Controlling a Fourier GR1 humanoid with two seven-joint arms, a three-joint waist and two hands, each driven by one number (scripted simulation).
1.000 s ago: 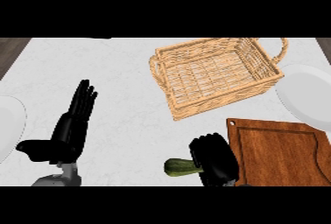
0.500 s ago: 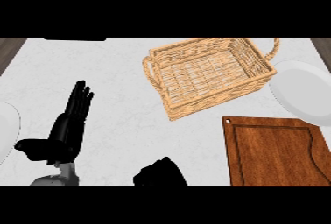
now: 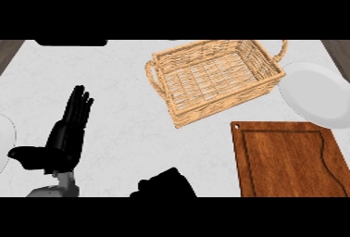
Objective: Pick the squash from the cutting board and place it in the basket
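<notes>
White worktop [image 3: 130, 83], right hand [image 3: 166, 184] low, can't tell its grip or any squash, so overshooting the basket [image 3: 213, 78] up ahead is the risk.

One head view looks steeply down on the counter [image 3: 130, 120], basket [image 3: 212, 78] toward its far edge.

We observed a table [image 3: 137, 115] with a white, faintly grey-veined marble top filling most of the head view. At the upper left corner [image 3: 8, 51] and the upper right corner [image 3: 338, 48] we saw brown, wood-toned strips lying beyond the table's edges. A flat black object [image 3: 71, 42] sat at the table's far edge, partly cut off; we could not identify it. Lighting was even and diffuse, with only soft shadows on the marble surface.
</notes>
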